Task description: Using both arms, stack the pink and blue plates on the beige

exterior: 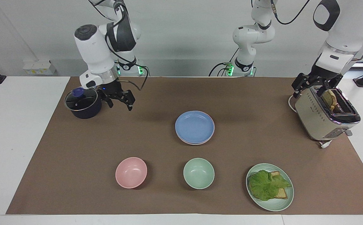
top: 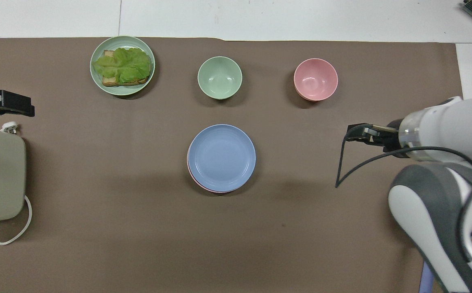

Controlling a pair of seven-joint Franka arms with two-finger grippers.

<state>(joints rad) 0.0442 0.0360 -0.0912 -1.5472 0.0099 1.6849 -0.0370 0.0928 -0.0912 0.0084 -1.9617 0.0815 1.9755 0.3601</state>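
The blue plate (exterior: 194, 126) (top: 221, 156) lies in the middle of the brown mat, on top of the pink plate, of which only a thin rim (exterior: 186, 142) (top: 192, 179) shows. The beige plate is hidden. My right gripper (exterior: 120, 103) (top: 356, 133) hangs open and empty above the mat beside the pot, well away from the stack. The left gripper (exterior: 313, 89) hovers open over the toaster's end farthest from the robots and holds nothing. Only the left gripper's tip (top: 4, 103) shows in the overhead view.
A dark pot with a glass lid (exterior: 83, 103) stands at the right arm's end. A pink bowl (exterior: 131, 172), a green bowl (exterior: 198, 173) and a mint plate (exterior: 289, 200) with lettuce on toast lie farther out. The cream toaster (exterior: 324, 117) holds a bread slice.
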